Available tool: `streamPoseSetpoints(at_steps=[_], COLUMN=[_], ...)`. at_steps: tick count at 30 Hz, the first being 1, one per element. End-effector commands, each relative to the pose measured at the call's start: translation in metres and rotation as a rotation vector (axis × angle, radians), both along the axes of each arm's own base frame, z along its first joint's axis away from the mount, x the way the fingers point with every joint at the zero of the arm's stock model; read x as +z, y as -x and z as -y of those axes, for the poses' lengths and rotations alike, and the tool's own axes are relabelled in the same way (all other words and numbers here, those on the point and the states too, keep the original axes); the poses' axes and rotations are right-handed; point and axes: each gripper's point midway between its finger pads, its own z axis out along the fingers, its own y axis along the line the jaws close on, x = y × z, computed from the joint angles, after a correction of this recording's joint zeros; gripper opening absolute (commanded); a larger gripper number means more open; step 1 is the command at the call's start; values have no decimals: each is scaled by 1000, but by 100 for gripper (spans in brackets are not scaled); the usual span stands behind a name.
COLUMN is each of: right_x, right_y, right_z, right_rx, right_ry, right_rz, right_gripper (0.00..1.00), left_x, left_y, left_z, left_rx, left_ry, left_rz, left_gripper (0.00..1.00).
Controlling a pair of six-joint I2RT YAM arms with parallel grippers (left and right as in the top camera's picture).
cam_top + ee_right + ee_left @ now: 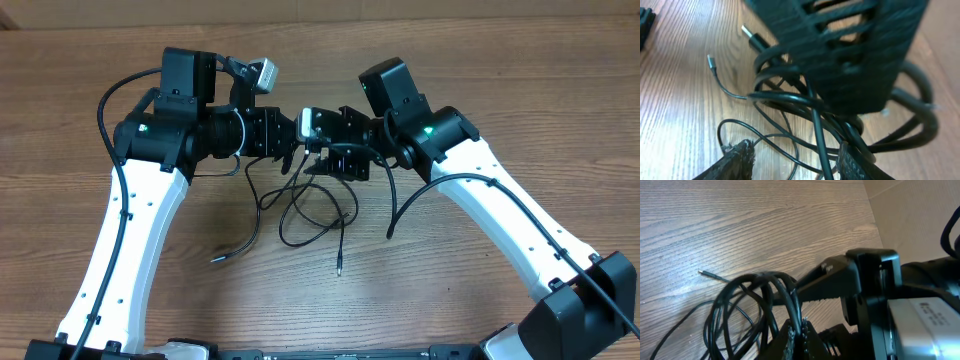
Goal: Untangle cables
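Note:
The cables (318,212) are thin black cords in a tangle of loops hanging above the wooden table, just below where the two grippers meet. Loose plug ends are at the front left (213,259) and front middle (339,270). My left gripper (297,140) is shut on one strand, seen pinched between its jaws in the left wrist view (800,332), with the looped cables (740,295) hanging beside it. My right gripper (318,160) is open; in the right wrist view (795,162) several strands of the cables (785,97) run between its spread fingers.
The table (470,300) is bare wood. The left gripper's black body (850,45) fills the top of the right wrist view, close above the cables. A cardboard wall (920,210) stands at the table's far edge. Both white arms (130,240) flank the tangle.

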Motion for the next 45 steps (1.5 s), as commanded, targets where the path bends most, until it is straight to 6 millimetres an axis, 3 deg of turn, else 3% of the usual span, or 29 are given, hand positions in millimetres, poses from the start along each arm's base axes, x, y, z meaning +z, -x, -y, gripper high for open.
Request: streamPoseSetpoints(at_steps=[1,8,20,24,27,33,36,41,45], right_x=[2,11,17,17,17,15,8,-11,-22], right_y=[-1,0,-9,-8,-8,-6,1,23,39], right_z=[-3,-2,-7,-8,-8,-6,-2,11,21], right_rx=[6,7,7,10,9,-7,-15,-17,-77], right_ry=[-6,-19,-48,-50,-49,-44,-21,57,103], right_rz=[17,39,87,84,84,50,-3,-133,-286], right_gripper=[50,48,47,32,4,4,4,4,4], left_x=[1,-5,25,28,28,27,11,-21,-35], left_y=[-1,-2,23,26,26,24,11,-9,-10], left_z=[2,-3,27,28,28,27,14,-25,-47], left_rx=[12,35,-137,-151,-151,-143,-57,127,192], left_ry=[-14,-47,182,199,199,188,75,-181,-309], left_rz=[-4,-14,-50,-53,-53,-46,-31,-20,-34], left_gripper=[4,4,4,4,4,4,4,4,4])
